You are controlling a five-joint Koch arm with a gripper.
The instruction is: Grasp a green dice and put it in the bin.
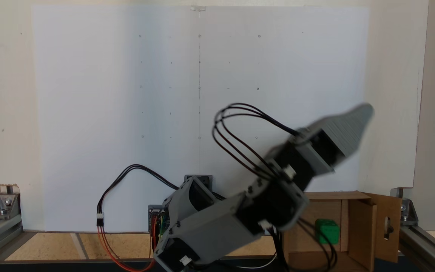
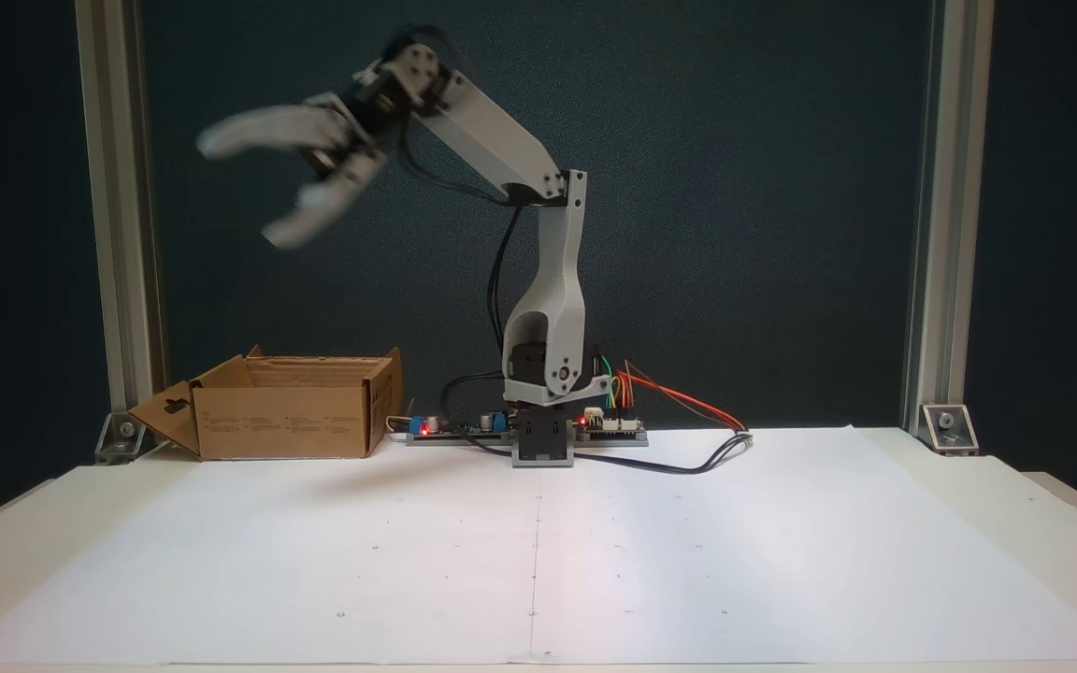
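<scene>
Green dice in bin.

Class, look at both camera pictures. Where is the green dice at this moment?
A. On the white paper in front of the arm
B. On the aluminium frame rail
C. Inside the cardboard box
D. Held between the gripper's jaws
C: in a fixed view the green dice lies inside the cardboard box, while the gripper hangs open and empty high above it.
</scene>
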